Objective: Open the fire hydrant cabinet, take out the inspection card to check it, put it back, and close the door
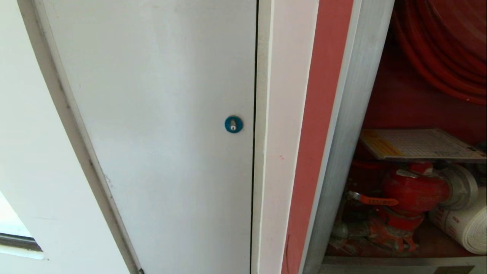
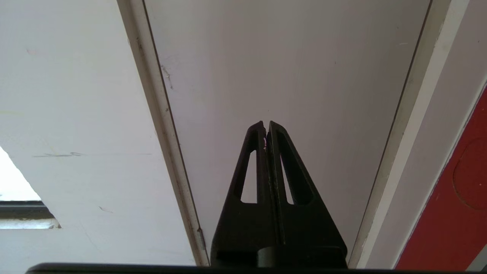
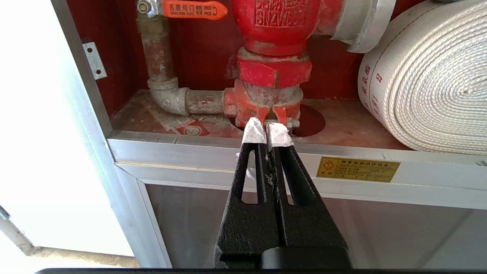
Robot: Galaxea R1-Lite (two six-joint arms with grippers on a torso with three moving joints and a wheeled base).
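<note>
Black fingers of the right gripper [image 3: 267,130] are pressed together, holding nothing, with white tape on their tips. They hang in front of the open fire hydrant cabinet [image 3: 247,152], near its silver bottom rail. At 12 o'clock from the tips stands the red valve [image 3: 276,23]; at 2 o'clock lies a rolled white hose [image 3: 430,80]. Inside the cabinet, the inspection card [image 1: 418,144] rests flat on top of the valve. Fingers of the left gripper [image 2: 266,127] are together too, facing a plain white door [image 2: 285,68].
</note>
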